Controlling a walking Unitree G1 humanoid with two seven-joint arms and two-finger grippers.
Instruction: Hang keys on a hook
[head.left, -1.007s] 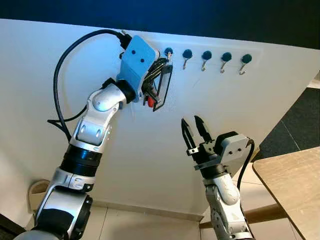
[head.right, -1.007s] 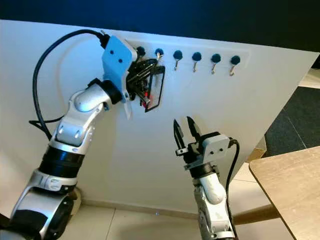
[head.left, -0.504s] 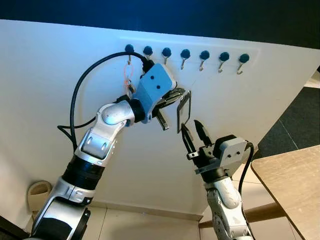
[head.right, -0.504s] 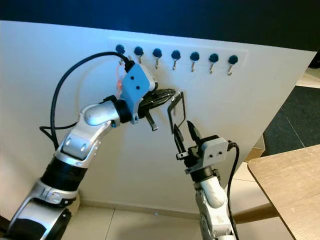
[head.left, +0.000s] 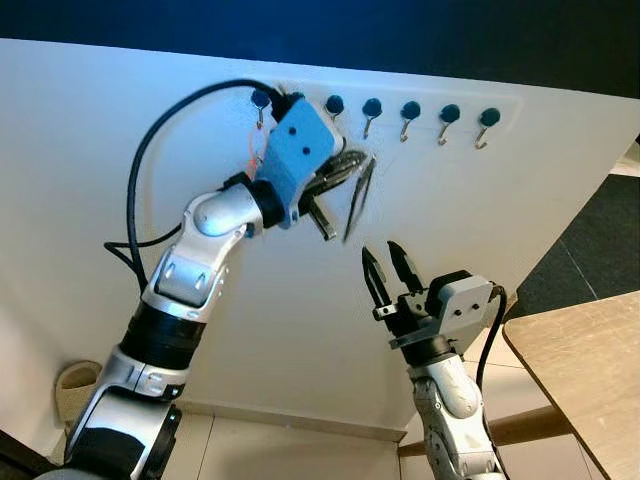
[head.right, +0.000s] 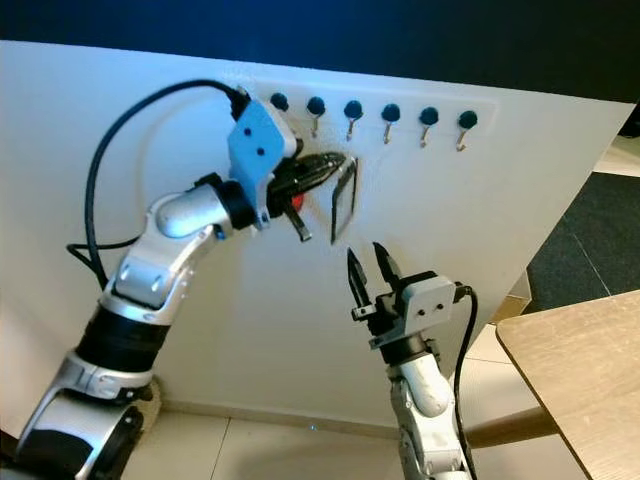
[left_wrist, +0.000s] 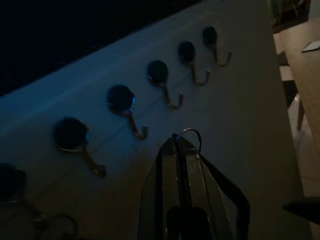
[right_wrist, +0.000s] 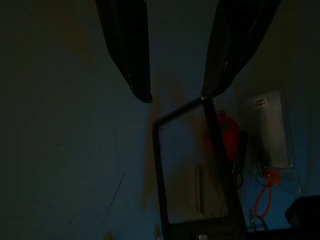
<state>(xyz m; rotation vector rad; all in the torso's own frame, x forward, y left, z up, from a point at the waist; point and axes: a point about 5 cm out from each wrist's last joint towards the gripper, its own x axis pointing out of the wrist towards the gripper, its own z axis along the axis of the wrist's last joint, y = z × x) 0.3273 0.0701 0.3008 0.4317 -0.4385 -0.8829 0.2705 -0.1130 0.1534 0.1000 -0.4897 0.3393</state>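
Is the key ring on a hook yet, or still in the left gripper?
Still held: the left gripper is shut on the key ring, just short of the hooks.

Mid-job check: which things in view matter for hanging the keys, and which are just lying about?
Job:
- left gripper, shut on the silver key ring with dark rectangular tag
- row of blue-knobbed metal wall hooks

Lying about:
- right gripper, open, empty
- wooden table
- orange cord on the leftmost hook

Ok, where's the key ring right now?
The key ring is pinched in the left gripper, held up at the wall just below the row of hooks, above the open right gripper.
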